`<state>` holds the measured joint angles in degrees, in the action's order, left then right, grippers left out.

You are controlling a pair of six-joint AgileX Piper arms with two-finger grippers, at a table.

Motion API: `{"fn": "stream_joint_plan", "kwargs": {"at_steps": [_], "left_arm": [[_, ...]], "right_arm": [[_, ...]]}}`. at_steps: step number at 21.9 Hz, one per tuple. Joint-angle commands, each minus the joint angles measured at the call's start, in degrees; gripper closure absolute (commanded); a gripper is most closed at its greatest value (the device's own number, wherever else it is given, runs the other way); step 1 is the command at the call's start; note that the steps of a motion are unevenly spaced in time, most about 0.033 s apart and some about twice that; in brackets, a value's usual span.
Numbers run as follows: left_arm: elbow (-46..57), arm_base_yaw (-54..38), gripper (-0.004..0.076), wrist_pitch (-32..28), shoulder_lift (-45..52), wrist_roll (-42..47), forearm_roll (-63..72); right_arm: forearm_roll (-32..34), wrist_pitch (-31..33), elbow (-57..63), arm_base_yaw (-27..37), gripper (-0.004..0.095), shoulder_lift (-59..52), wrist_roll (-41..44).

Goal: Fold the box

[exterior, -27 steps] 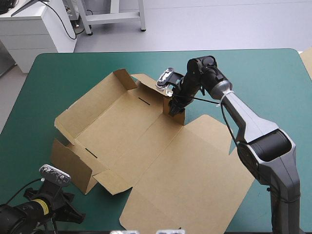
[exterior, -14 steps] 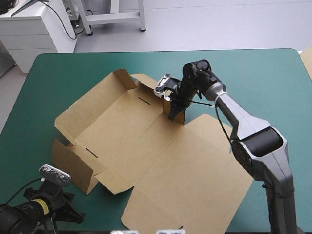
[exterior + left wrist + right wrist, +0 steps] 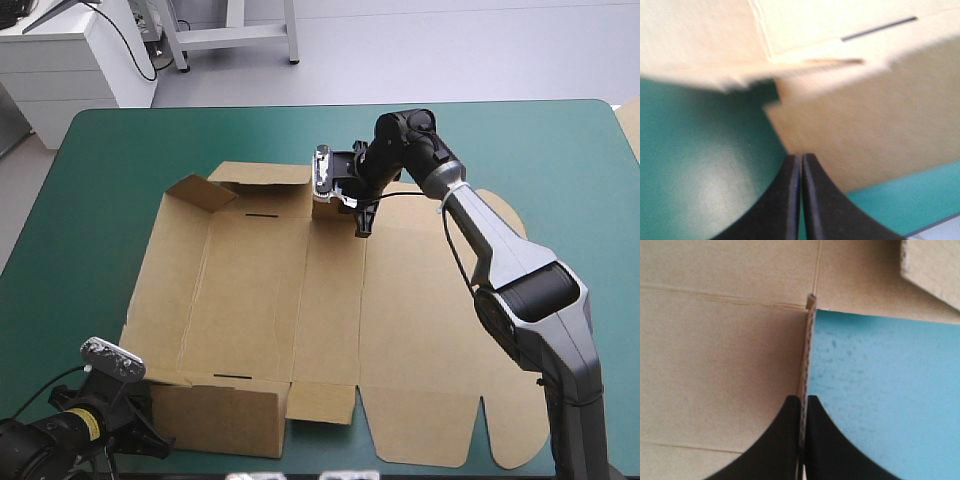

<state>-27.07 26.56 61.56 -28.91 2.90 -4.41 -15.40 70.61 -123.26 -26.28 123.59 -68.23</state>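
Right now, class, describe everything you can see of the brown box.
The box is a cut sheet of brown board, creased into panels with two thin slots, lying mostly flat on the teal-green table. Flaps stand raised at its far-left corner and near-left edge. The right gripper has its jaws shut on a small upright flap at the far edge. The left gripper, shut, sits just beside the near-left wall.

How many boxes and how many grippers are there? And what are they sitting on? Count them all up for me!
Brown box: 1
Black grippers: 2, the left gripper and the right gripper
Teal-green table cover: 1
Total: 4
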Motion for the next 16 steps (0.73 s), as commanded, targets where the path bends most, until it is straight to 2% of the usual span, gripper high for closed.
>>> {"fn": "stream_joint_plan", "kwargs": {"at_steps": [1,8,10,12,13,15,16], "left_arm": [[-1.43,0.38,0.0731,-1.86,-0.34,0.28,0.12],[-1.43,0.38,0.0731,-1.86,-0.34,0.28,0.12],[-1.43,0.38,0.0731,-1.86,-0.34,0.28,0.12],[-1.43,0.38,0.0731,-1.86,-0.34,0.28,0.12],[-1.43,0.38,0.0731,-1.86,-0.34,0.28,0.12],[-1.43,0.38,0.0731,-1.86,-0.34,0.28,0.12],[-1.43,0.38,0.0731,-1.86,-0.34,0.28,0.12]], "right_arm": [[-5.30,-3.70,-2.01,0.05,0.0929,-3.78,-5.71],[-4.35,-6.59,-2.01,0.05,0.0922,-2.96,-4.37],[-3.71,-6.84,-2.01,0.05,0.0845,-2.80,-3.34],[-1.94,-7.11,-2.01,0.05,0.0583,-2.80,-0.08],[-0.94,-7.21,-2.01,0.05,0.0346,-2.90,1.07],[-0.18,-8.00,-2.01,0.05,0.0195,-3.18,3.91],[0.48,-8.25,-2.01,0.05,0.0155,-3.31,5.32]]}}
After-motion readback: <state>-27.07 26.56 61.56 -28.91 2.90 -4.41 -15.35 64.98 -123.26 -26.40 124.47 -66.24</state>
